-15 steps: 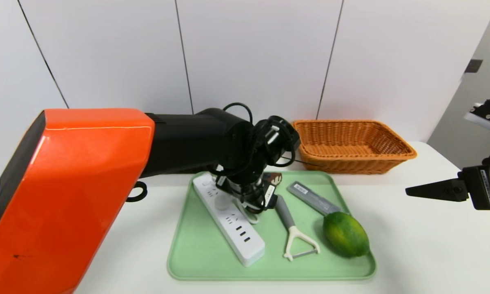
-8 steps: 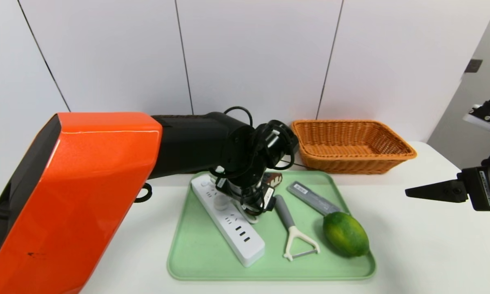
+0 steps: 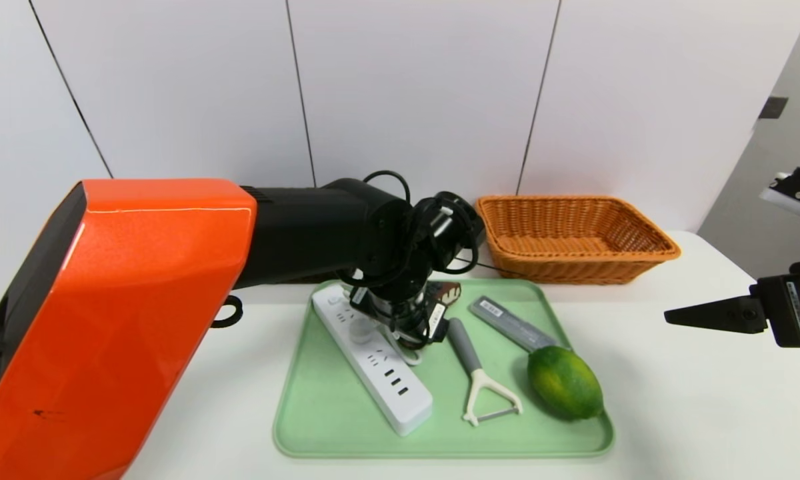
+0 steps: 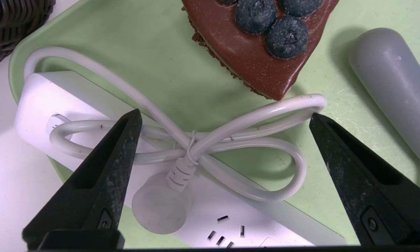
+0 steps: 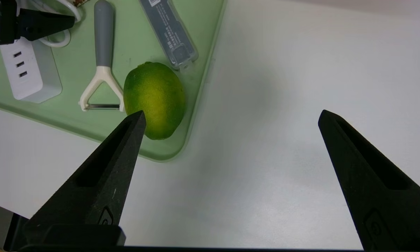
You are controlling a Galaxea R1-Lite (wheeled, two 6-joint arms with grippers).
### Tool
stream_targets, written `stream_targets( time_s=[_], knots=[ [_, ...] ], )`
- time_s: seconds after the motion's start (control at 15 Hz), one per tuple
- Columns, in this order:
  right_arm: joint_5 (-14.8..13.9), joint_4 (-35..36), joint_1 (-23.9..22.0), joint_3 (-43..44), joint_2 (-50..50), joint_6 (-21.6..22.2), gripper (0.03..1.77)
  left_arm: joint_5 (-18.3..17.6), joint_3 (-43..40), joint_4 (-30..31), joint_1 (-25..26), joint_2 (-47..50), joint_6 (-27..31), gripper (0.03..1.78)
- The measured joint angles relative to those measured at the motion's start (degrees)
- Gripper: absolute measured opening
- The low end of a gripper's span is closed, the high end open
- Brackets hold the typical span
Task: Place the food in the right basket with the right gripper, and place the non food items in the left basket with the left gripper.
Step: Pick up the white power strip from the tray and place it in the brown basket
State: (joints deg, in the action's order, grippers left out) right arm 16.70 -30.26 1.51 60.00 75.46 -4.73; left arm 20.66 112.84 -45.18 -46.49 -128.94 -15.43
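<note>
**Now the left claw hangs over the white cord**

Right now the left gripper (image 4: 224, 119) hangs low over the far left part of the green tray (image 3: 320, 413). Its two black fingers are wide apart and hold nothing. Between them lies the tied loop of cord (image 4: 192, 147) from the white power strip (image 3: 373, 357). The round plug (image 4: 159, 204) rests on top of the strip.

Just beside the cord sits a slice of chocolate cake (image 4: 262, 49) with blueberries on top. Next come a peeler (image 3: 477, 373) with a grey handle, a flat grey case (image 3: 510, 323) and a green lime (image 3: 565, 382), all on the tray.

An orange basket (image 3: 573, 237) stands behind the tray, on the right. A dark basket (image 4: 10, 21) peeks in near the tray's far left corner.

The right gripper (image 5: 231, 119) waits over the bare white table (image 3: 707, 400), right of the tray. Its fingers are also wide apart and hold nothing.
</note>
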Motion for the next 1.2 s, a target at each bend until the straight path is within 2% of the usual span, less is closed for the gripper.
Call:
stream_targets(
  time_s=[1.2],
  knots=[
    [0.05, 0.09, -0.04, -0.61, -0.24, 0.02, 1.7, 0.09, -0.18, 0.32, 0.0, -2.15, -0.85, 1.69]
  ],
)
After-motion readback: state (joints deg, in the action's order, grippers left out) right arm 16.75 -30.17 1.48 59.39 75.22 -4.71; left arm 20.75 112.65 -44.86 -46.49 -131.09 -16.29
